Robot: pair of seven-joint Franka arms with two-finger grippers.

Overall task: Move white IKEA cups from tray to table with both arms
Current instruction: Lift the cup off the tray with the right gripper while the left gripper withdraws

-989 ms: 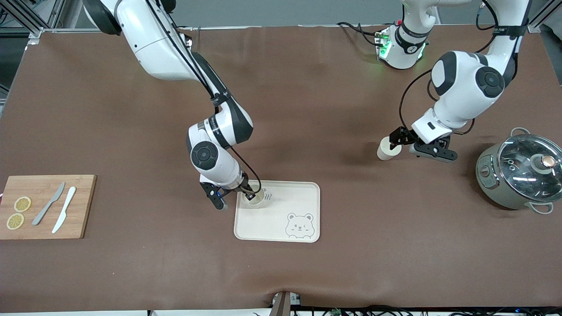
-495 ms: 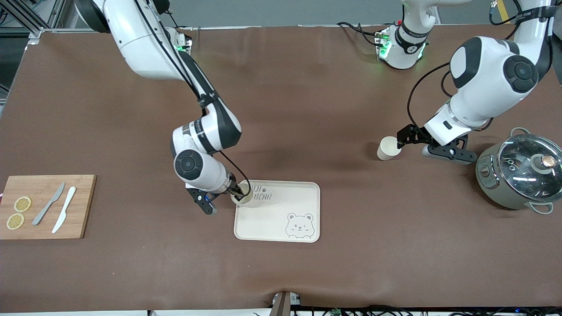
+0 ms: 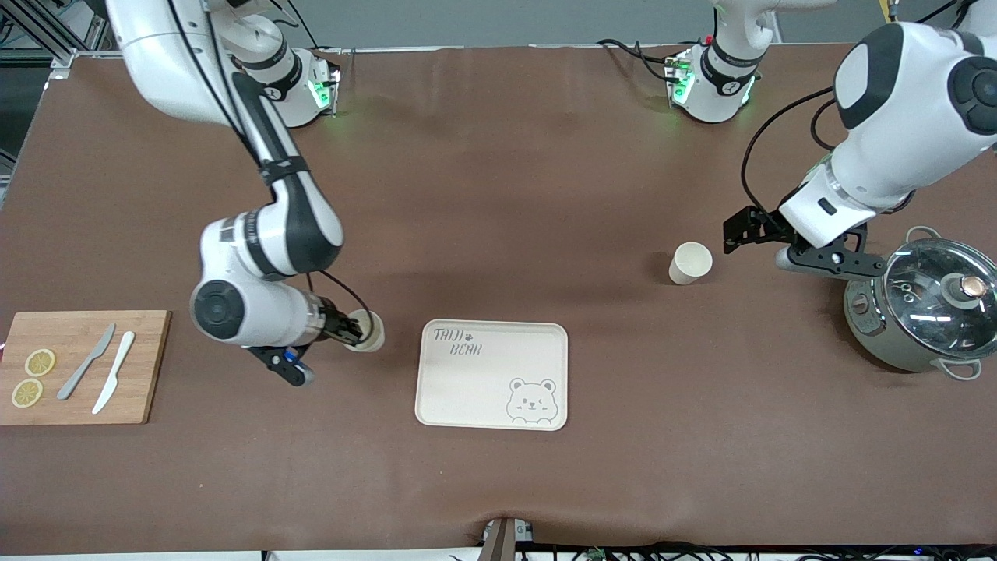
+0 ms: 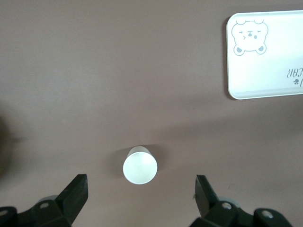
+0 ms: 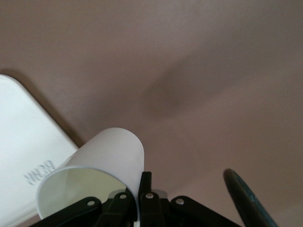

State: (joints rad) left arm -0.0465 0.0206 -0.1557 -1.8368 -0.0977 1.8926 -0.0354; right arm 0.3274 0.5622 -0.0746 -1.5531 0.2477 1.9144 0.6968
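cups: one (image 3: 366,330) is pinched by its rim in the right gripper (image 3: 347,333), over bare table beside the bear tray (image 3: 492,375), toward the right arm's end. other cup (image 3: 689,262) stands upright on the table near the pot (image 3: 924,304). left gripper (image 3: 767,245) hangs beside it, jaws wide, holding nothing.

- One white IKEA cup (image 3: 689,262), a small plain tapered tumbler, stands upright on the table toward the left arm's end, mouth up.
- The other cup (image 3: 368,330) hangs tilted above the table, pinched at its rim by the right gripper (image 3: 348,330).
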